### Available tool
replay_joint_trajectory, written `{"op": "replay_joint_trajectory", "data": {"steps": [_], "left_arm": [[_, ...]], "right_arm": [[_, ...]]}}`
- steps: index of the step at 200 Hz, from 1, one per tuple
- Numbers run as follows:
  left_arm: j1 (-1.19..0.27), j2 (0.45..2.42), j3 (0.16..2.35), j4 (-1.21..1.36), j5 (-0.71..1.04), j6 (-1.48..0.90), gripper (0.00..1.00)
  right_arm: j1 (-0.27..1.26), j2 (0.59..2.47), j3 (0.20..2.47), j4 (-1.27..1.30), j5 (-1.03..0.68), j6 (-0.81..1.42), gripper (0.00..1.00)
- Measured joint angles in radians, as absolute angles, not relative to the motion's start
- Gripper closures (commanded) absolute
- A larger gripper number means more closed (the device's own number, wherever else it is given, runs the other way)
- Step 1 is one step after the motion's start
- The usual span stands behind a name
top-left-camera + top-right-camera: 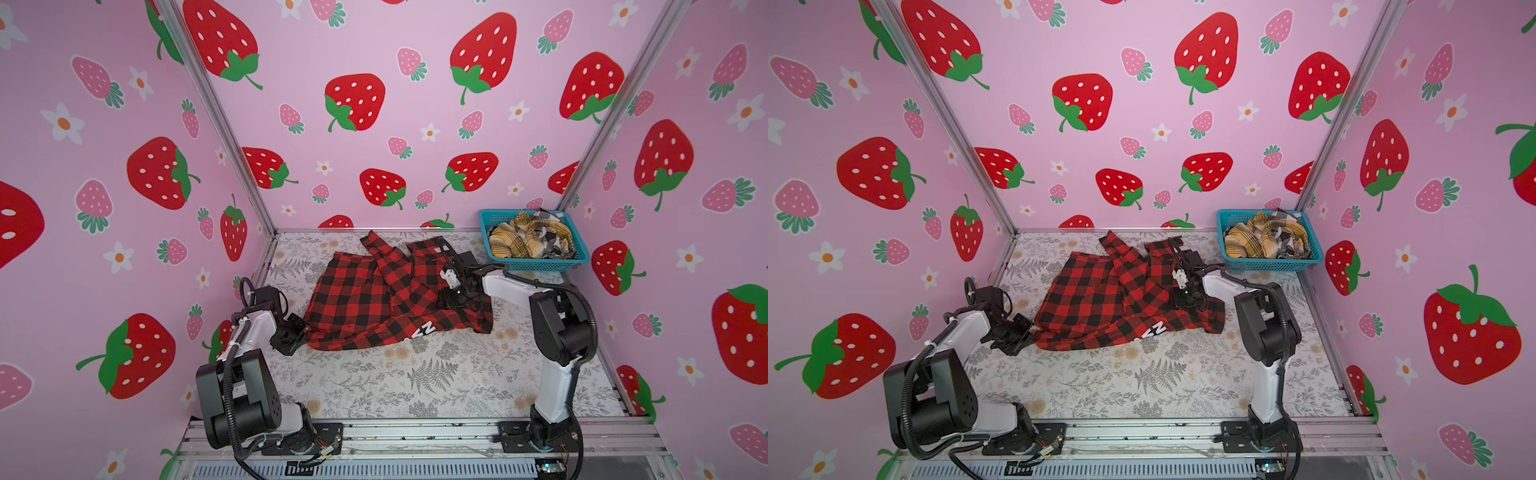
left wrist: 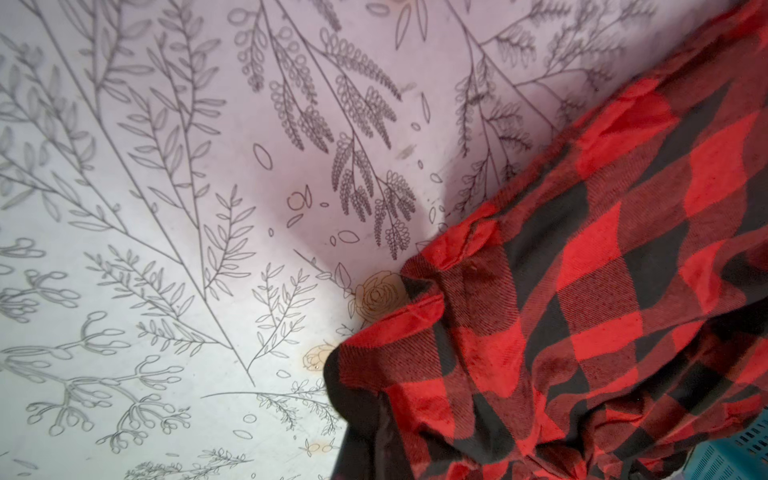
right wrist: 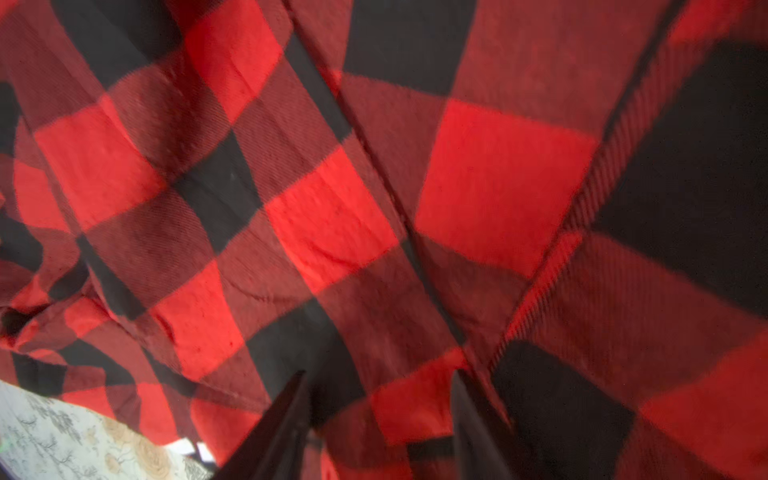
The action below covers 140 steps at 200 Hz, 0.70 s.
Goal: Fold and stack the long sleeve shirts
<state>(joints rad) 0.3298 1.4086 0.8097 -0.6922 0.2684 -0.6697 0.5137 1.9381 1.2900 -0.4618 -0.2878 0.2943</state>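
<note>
Far-right corner: turquoise plastic mesh basket (image 1: pixel 536 264) holding mustard-yellow plaid shirt (image 1: pixel 513 243), black-and-white plaid shirt (image 1: pixel 553 237).
Table (image 1: pixel 415 386): red-and-black buffalo-check flannel shirt (image 1: pixel 357 295) mid-table; near half bare.
Left end effector (image 1: pixel 300 332): clamped on its near-left corner.
Right end effector (image 3: pixel 379 376): partly parted over it.

Tally from bench side: 3 plaid shirts total, i.e. 1 red/blk check shirt (image 1: pixel 365 299), 1 mustard-yel shirt (image 1: pixel 515 243) and 1 blk/wht shirt (image 1: pixel 555 243); 1 turq. mesh basket (image 1: pixel 540 264); 1 floral-print tbl (image 1: pixel 415 382); 2 robot arms, 1 gripper ea.: L gripper (image 1: pixel 304 337), R gripper (image 3: pixel 378 415).
</note>
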Motion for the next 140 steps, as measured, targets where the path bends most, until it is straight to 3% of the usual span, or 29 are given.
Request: {"op": "replay_joint_trajectory", "data": {"steps": [16,77,89,97,100,110,140], "left_arm": [[0.330,1.419,0.810,-0.689,0.265,-0.665,1.00],[0.331,1.438,0.810,-0.682,0.250,-0.657,1.00],[0.331,1.447,0.810,-0.680,0.247,-0.656,1.00],[0.331,1.452,0.810,-0.680,0.245,-0.655,1.00],[0.331,1.453,0.810,-0.680,0.245,-0.655,1.00],[0.331,1.456,0.810,-0.680,0.244,-0.654,1.00],[0.331,1.460,0.810,-0.680,0.241,-0.649,1.00]], "right_arm": [[0.519,1.928,1.271,-0.464,-0.294,0.299,0.90],[0.595,1.723,1.112,-0.487,-0.324,0.283,0.93],[0.607,1.686,1.101,-0.498,-0.332,0.284,0.84],[0.607,1.673,1.103,-0.500,-0.336,0.285,0.68],[0.606,1.673,1.107,-0.502,-0.339,0.290,0.57],[0.605,1.678,1.124,-0.504,-0.338,0.292,0.44],[0.583,1.807,1.287,-0.524,-0.329,0.290,0.42]]}}
